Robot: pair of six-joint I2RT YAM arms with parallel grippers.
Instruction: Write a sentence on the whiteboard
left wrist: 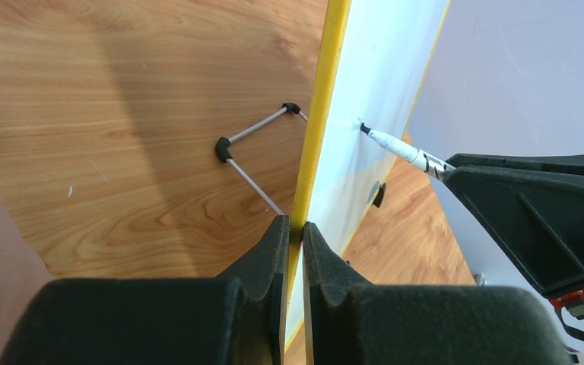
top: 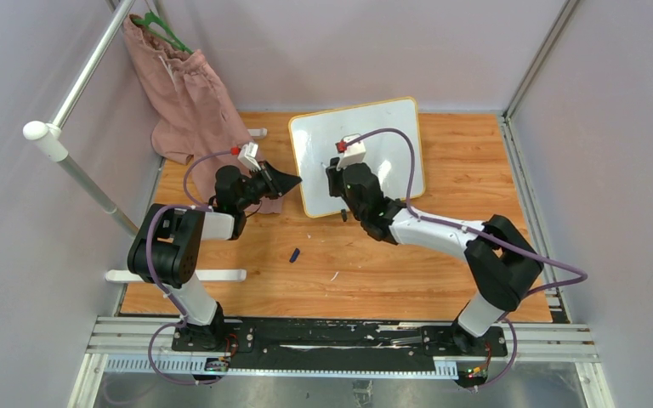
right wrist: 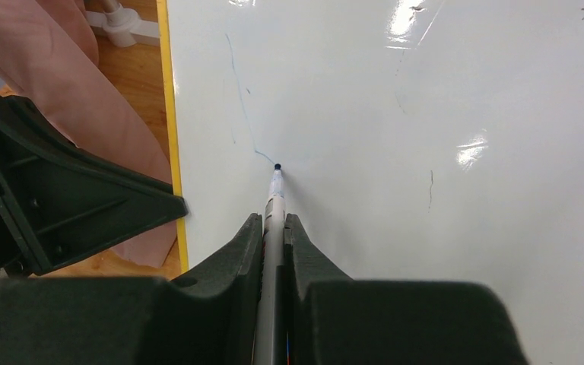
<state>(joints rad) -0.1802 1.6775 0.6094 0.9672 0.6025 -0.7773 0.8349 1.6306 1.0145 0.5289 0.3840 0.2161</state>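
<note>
pinching the yellow left edge of the whiteboard (top: 387, 127), the left gripper (left wrist: 295, 226) is clamped narrow on the frame. it steadies the board, which is propped on its wire stand (left wrist: 251, 152) at upper centre of the top view, on the far part of the desk (top: 408, 263). the right gripper (right wrist: 274, 222) is closed tight around a thin marker (right wrist: 275, 194), its tip touching the white face left of centre in the right wrist frame. of the sentence (right wrist: 240, 99) only one faint blue stroke shows, running up from the tip — the writing looks barely begun. pressing too hard could push the propped board backward or twist it in the left gripper's narrow hold. pressing too lightly could leave the line faint or broken. the marker could also slide back between the jaws, since they hold only its slim barrel. the two grippers sit close together — a leftward stroke might bump them.
</note>
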